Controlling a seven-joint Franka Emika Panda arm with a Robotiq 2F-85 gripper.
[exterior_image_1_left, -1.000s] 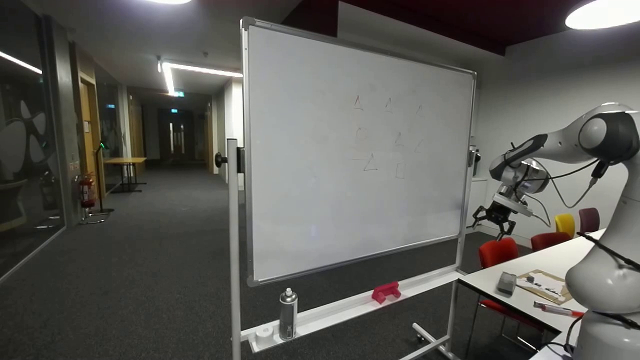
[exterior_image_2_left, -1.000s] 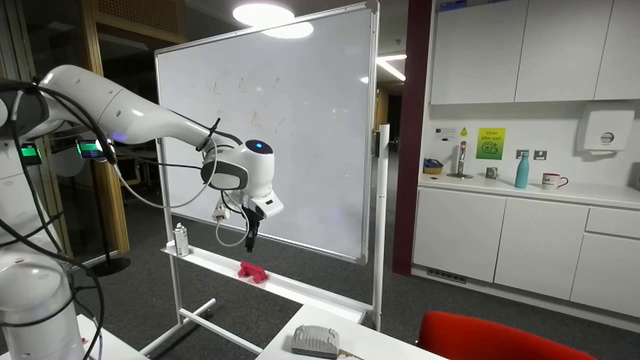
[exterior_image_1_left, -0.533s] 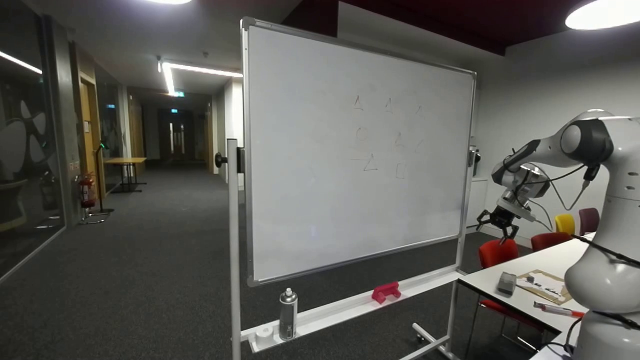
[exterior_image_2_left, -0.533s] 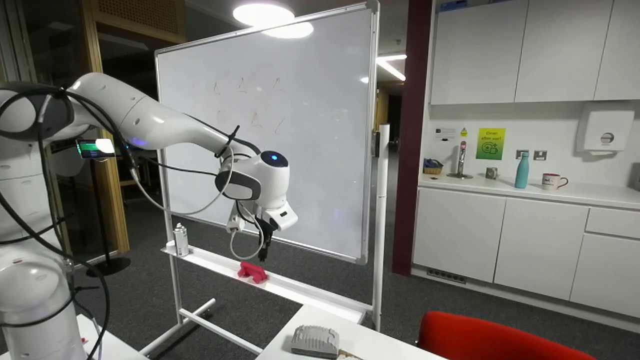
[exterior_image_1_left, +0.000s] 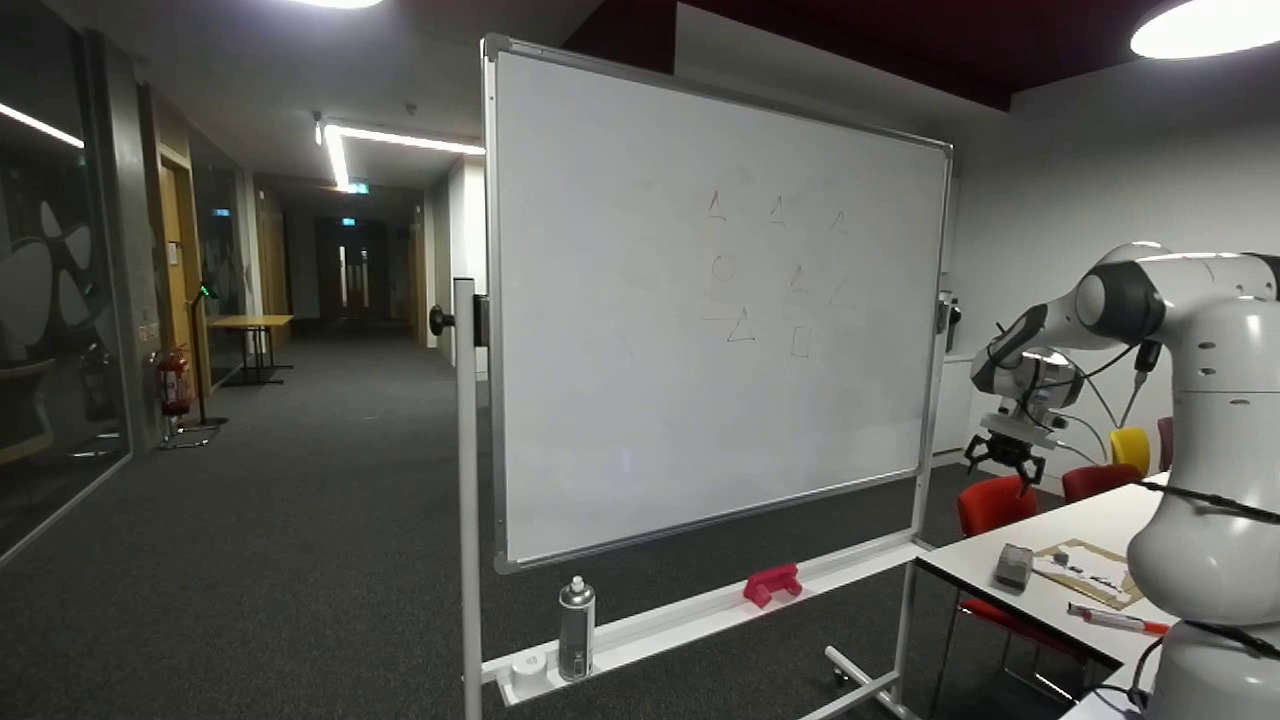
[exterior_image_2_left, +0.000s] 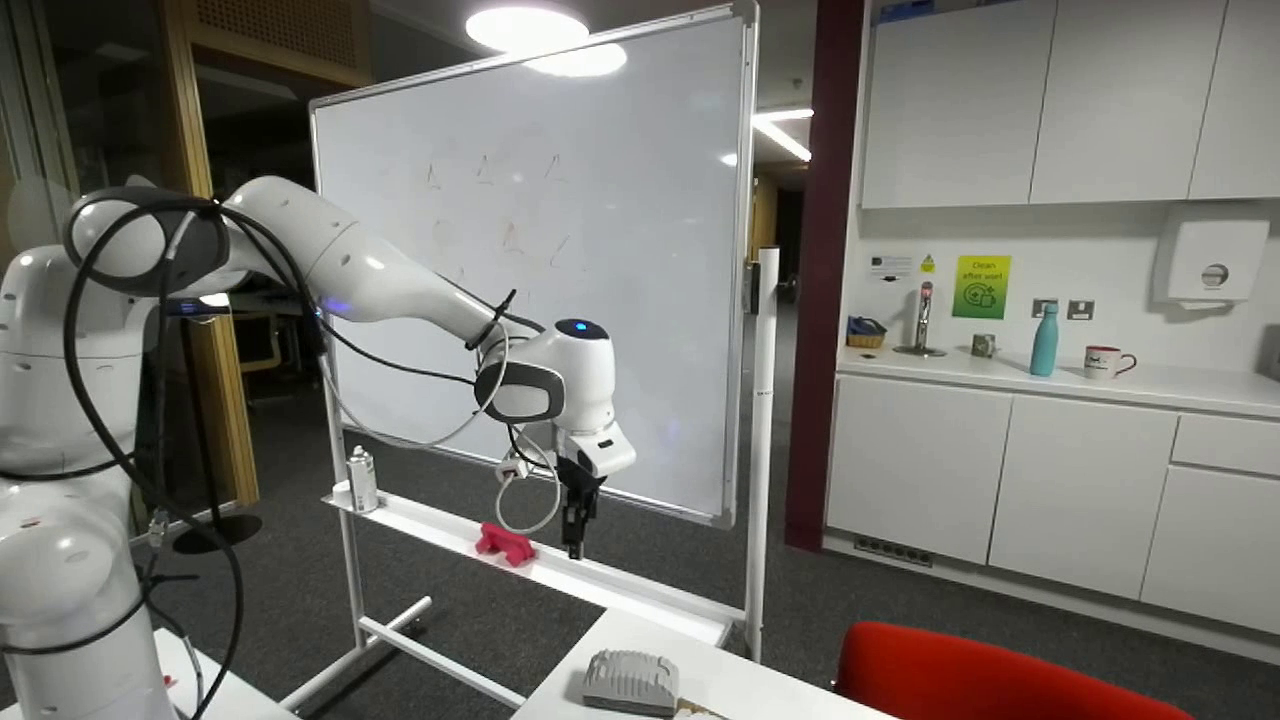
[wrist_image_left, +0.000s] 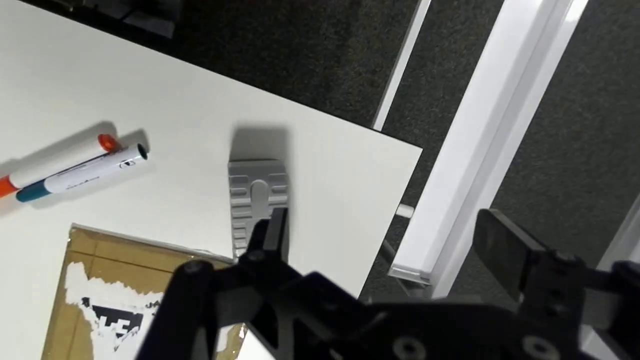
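Gray oblong block (wrist_image_left: 259, 200), ridged sides, round-ended middle strip, on white tabletop (wrist_image_left: 340, 170), pincer (wrist_image_left: 382, 215) spread wide, empty

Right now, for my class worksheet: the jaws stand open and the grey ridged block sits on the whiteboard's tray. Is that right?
Only the place is wrong: the grey ridged block lies on the white table, as the wrist view shows. The jaws do stand open.

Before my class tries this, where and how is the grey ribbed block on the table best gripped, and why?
Probably across its long sides around mid-length, coming from straight above with the open gripper: the grey ribbed block lies flat on the white table, longer than wide, and the cardboard sits near one end.
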